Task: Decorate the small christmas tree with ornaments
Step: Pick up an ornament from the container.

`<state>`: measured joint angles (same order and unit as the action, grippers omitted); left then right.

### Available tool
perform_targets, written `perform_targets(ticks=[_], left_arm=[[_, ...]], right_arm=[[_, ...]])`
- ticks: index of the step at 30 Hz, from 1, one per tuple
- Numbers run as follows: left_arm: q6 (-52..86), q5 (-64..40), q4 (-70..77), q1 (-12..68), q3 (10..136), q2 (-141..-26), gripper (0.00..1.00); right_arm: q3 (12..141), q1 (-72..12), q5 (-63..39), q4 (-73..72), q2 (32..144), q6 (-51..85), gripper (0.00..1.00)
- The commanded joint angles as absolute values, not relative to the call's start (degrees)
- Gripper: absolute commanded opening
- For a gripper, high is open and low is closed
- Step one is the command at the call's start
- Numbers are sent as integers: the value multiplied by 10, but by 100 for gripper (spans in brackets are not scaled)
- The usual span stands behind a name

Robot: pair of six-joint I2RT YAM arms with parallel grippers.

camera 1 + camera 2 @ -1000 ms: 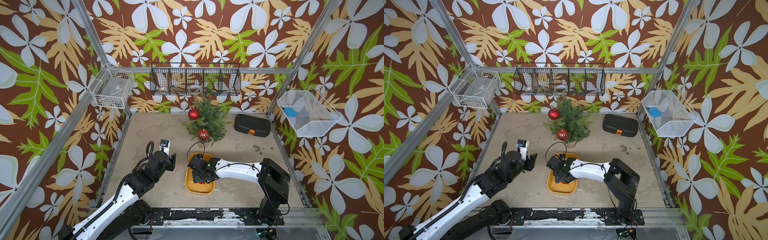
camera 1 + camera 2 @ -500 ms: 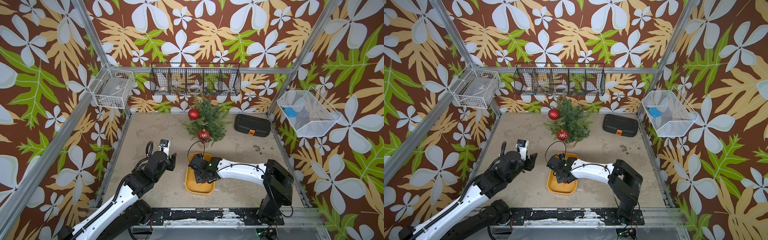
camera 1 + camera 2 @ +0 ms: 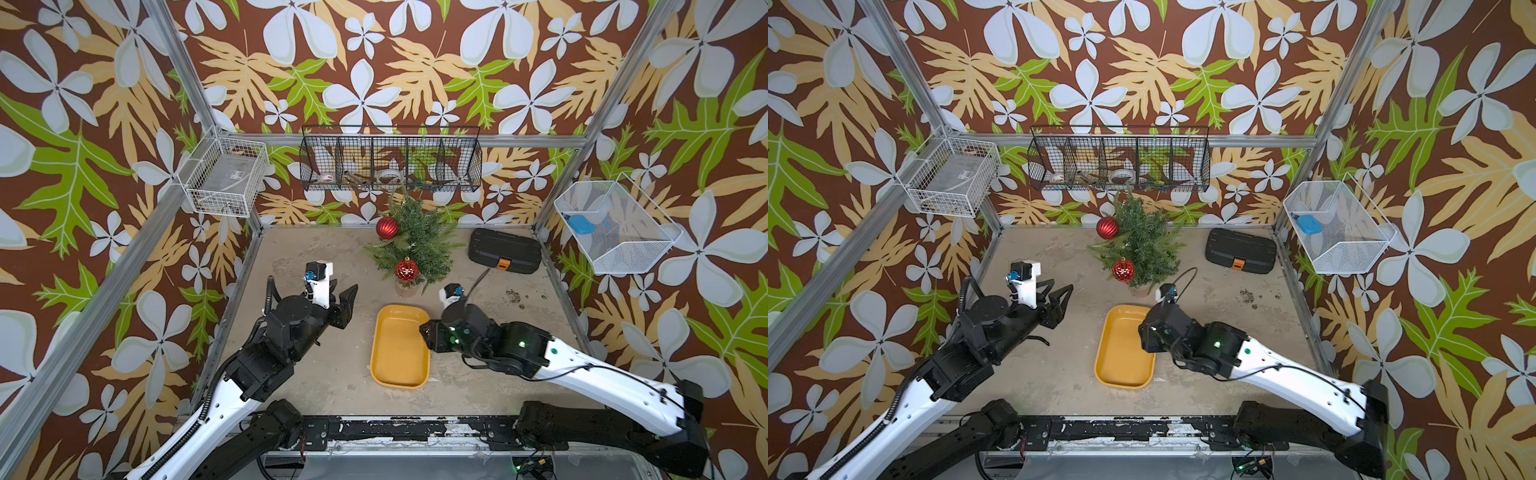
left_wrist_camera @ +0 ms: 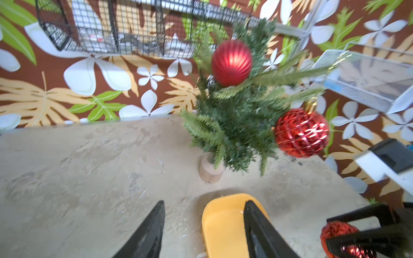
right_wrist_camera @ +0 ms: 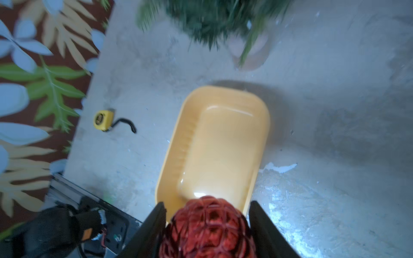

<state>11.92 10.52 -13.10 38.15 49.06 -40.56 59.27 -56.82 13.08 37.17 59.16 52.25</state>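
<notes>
The small christmas tree (image 3: pixel 417 243) (image 3: pixel 1144 243) stands at the back of the table on a pale base (image 4: pixel 211 170). Two ornaments hang on it: a ribbed red bauble (image 3: pixel 387 228) (image 4: pixel 231 63) and a lattice red bauble (image 3: pixel 407 269) (image 4: pixel 301 133). At the right rim of the yellow tray (image 3: pixel 399 353), my right gripper (image 3: pixel 428 332) (image 5: pixel 207 203) is shut on a third ornament, a lattice red bauble (image 5: pixel 209 225) (image 4: pixel 337 232). This bauble is hidden under the gripper in both top views. Left of the tray, my left gripper (image 3: pixel 347 303) (image 4: pixel 204 202) stands open and empty.
A black case (image 3: pixel 504 251) lies at the back right. On the walls hang a black wire basket (image 3: pixel 390 166) just above the tree, a white basket (image 3: pixel 224 178) and a white mesh bin (image 3: pixel 615 232). A yellow tape measure (image 5: pixel 102 117) lies near the left wall.
My right gripper closed on the bauble in the tray and carried it to the tray's right rim, leaving the tray empty. The left arm has risen.
</notes>
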Motion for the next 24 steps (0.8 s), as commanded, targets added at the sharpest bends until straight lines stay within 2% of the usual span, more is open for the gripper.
perform_targets(ticks=[1,5,11,14,19,24], left_arm=[[104,38,-51,381,507,-409,55],[96,-37,13,381,527,-427,54],[78,-115,67,389,583,-490,51],[47,-116,68,399,620,-528,51],[8,-146,90,403,689,-585,53],[-26,-176,98,406,759,-657,53]], right_arm=[[595,-532,163,338,522,504,54],[636,-465,156,310,480,448,53],[744,-393,140,258,521,348,54],[802,-323,63,230,569,315,54],[869,-185,-127,163,637,324,53],[915,-104,-248,109,689,357,52]])
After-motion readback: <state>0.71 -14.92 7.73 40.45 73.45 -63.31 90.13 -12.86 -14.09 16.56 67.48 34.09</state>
